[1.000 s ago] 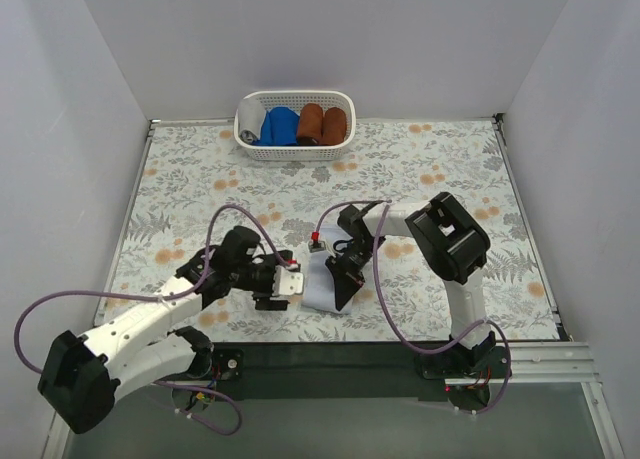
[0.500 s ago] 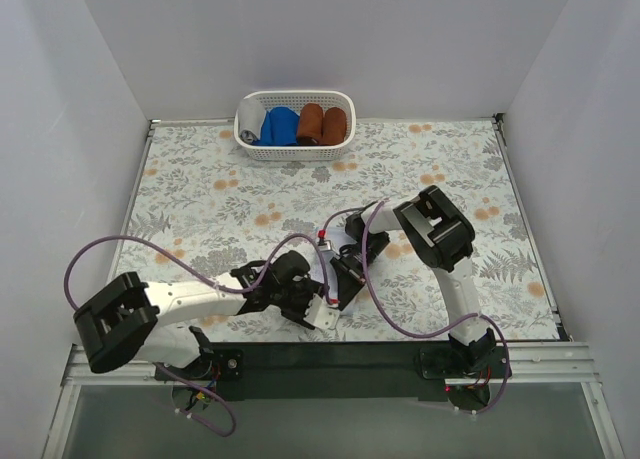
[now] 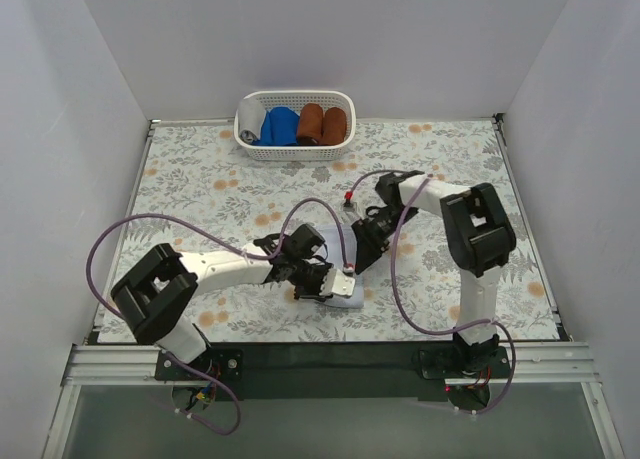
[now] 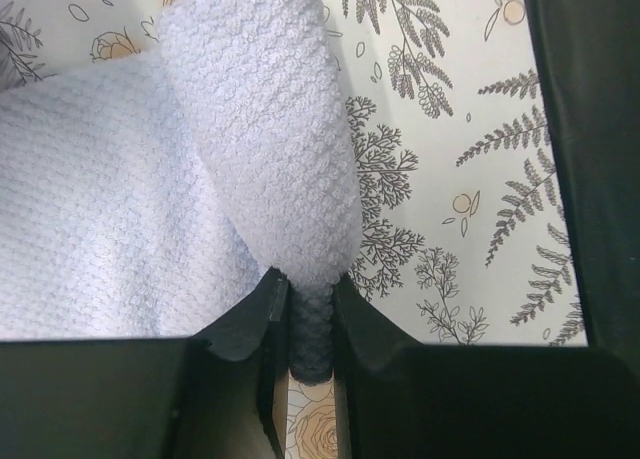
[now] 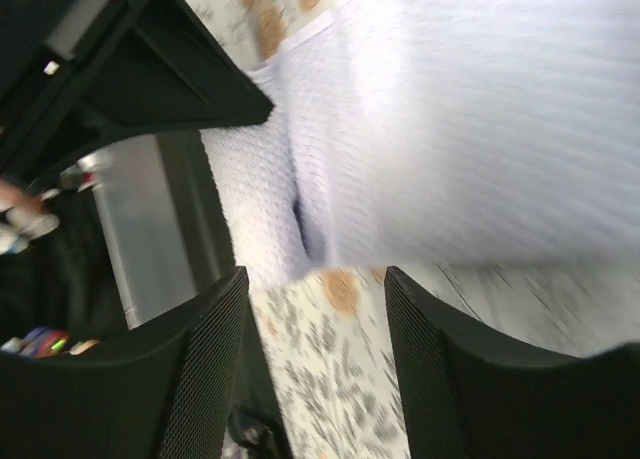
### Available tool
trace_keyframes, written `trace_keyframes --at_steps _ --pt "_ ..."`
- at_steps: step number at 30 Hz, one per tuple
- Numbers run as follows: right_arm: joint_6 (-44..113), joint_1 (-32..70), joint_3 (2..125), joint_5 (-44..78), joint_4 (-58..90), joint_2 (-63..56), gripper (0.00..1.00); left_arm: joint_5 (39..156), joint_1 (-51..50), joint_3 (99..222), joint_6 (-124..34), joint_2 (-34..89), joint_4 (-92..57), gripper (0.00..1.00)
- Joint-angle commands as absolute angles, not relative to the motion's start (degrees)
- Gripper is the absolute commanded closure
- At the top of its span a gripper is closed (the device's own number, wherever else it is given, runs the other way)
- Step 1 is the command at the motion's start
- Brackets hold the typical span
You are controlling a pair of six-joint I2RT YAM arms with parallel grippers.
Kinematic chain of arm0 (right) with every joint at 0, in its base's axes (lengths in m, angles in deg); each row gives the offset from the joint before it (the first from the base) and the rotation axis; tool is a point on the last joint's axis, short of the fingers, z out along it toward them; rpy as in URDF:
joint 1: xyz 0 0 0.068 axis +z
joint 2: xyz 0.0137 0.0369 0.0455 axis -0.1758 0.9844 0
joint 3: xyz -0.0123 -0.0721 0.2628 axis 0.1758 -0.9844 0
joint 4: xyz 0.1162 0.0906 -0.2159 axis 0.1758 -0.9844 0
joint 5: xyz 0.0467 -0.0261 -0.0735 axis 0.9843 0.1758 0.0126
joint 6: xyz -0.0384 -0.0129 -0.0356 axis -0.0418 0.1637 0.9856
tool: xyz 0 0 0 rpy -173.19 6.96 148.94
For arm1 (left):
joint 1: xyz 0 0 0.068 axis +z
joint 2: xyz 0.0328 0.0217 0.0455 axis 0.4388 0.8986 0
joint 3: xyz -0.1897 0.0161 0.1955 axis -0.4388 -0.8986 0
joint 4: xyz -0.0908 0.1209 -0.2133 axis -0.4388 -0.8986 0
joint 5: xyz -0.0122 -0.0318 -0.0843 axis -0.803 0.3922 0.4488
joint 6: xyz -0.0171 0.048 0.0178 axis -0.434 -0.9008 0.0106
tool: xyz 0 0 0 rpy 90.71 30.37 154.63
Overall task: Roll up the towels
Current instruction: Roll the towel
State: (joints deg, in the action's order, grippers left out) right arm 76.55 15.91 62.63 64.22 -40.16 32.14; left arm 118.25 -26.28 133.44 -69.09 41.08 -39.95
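A pale blue-lavender towel (image 3: 348, 289) lies on the flowered table near its front edge, partly hidden under both grippers. My left gripper (image 3: 338, 277) is shut on a folded ridge of this towel (image 4: 270, 149); the pinched fold shows between the fingertips (image 4: 355, 319) of the left gripper (image 4: 311, 324). At the right edge of the towel, my right gripper (image 3: 366, 247) stands open. In the blurred right wrist view the towel (image 5: 450, 129) lies just beyond the right gripper (image 5: 315, 319), and only table shows between its fingers. A grey towel (image 3: 248, 117) sits at the left end of the basket.
A white basket (image 3: 296, 151) stands at the back of the table, with a bright blue cloth roll (image 3: 278, 126) and two rust-brown rolls (image 3: 322, 124) inside. White walls close in three sides. Purple cables loop over both arms.
The left gripper has swung right along the towel and shut on its folded edge. The right gripper has opened, let go of the towel and drawn back to the upper right.
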Motion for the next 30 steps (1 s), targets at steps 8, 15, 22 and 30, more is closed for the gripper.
trace_keyframes --at_steps 8,15,22,30 --pt "73.45 10.44 52.13 52.85 -29.25 5.94 0.45 145.29 -13.88 149.5 -71.8 61.91 -70.12 1.0" --pt "71.34 16.4 43.69 47.15 -20.21 -2.86 0.44 146.71 -10.1 158.03 -73.47 75.45 -78.05 1.0" --pt "71.51 32.04 38.06 31.6 -10.01 -8.58 0.41 146.54 -8.16 161.99 -76.46 82.48 -81.83 0.99" --pt "74.85 46.63 32.69 20.95 -0.87 -6.65 0.38 147.41 -6.67 164.54 -79.01 85.92 -84.74 0.95"
